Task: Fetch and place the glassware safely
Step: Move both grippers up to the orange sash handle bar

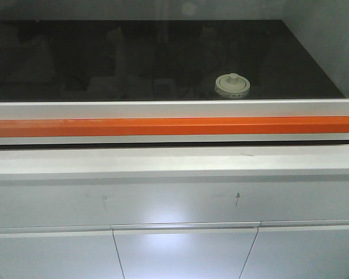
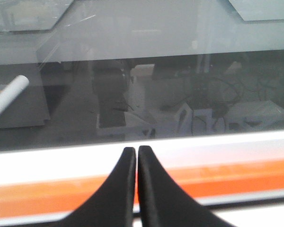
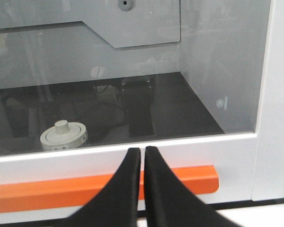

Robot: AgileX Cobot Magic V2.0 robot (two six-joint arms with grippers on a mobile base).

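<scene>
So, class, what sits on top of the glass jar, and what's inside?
A round off-white lid with a central knob; it covers the jar, hiding any contents.

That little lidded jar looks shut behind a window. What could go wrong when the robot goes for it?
1. The lidded glass jar seems to sit behind a glass pane above the orange bar; reaching straight in could strike the pane.
2. The left end effector and right end effector are both shut, so they might knock the jar instead of gripping it.
3. Gripping only the knob might lift the lid off and leave the jar behind.
</scene>
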